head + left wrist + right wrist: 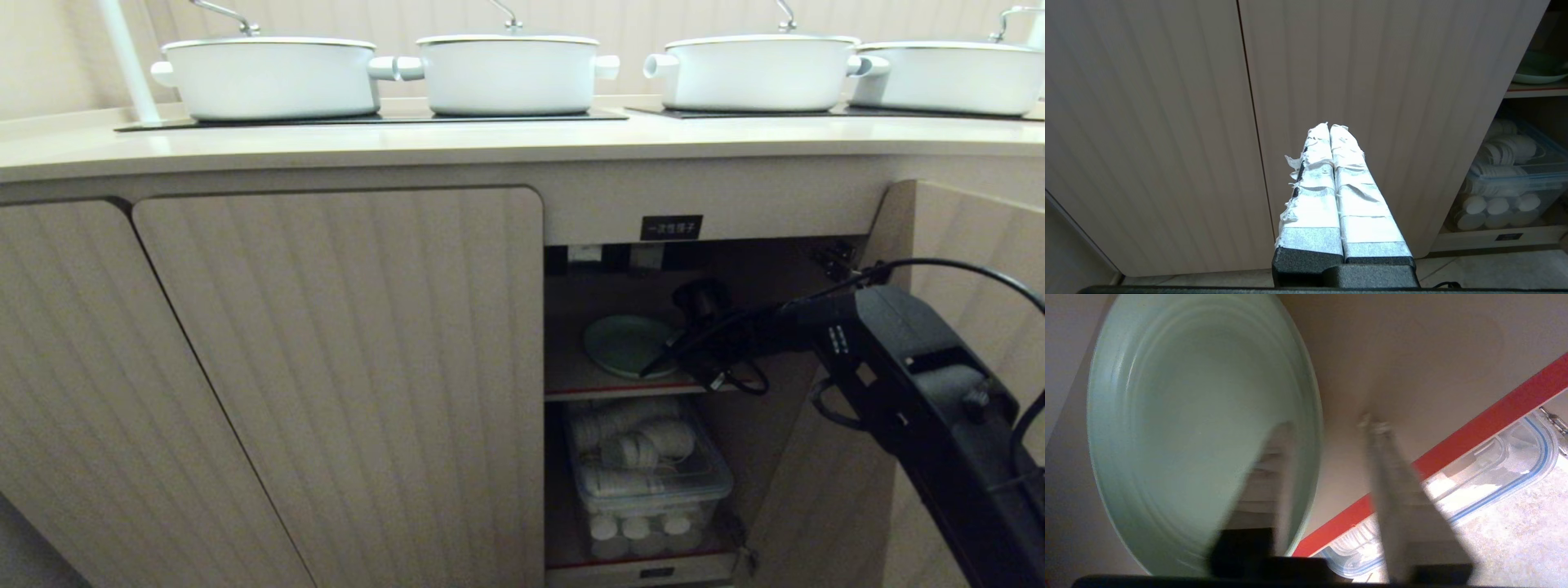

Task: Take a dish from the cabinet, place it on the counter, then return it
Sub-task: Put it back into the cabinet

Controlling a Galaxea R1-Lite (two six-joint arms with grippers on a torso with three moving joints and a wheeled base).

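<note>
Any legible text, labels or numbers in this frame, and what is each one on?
Black label on the cabinet frame above the opening: white characters, too small to read for certain.
Small dark tag on the cabinet's bottom front edge: unreadable.
No legible text on the white pots, the dish or the clear storage box.

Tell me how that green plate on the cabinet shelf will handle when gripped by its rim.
The plate looks rigid and glossy, so it will probably hold its shape but may slip between the fingers. It is shallow with a thin rim, so it could tilt. It looks breakable if dropped.
</note>
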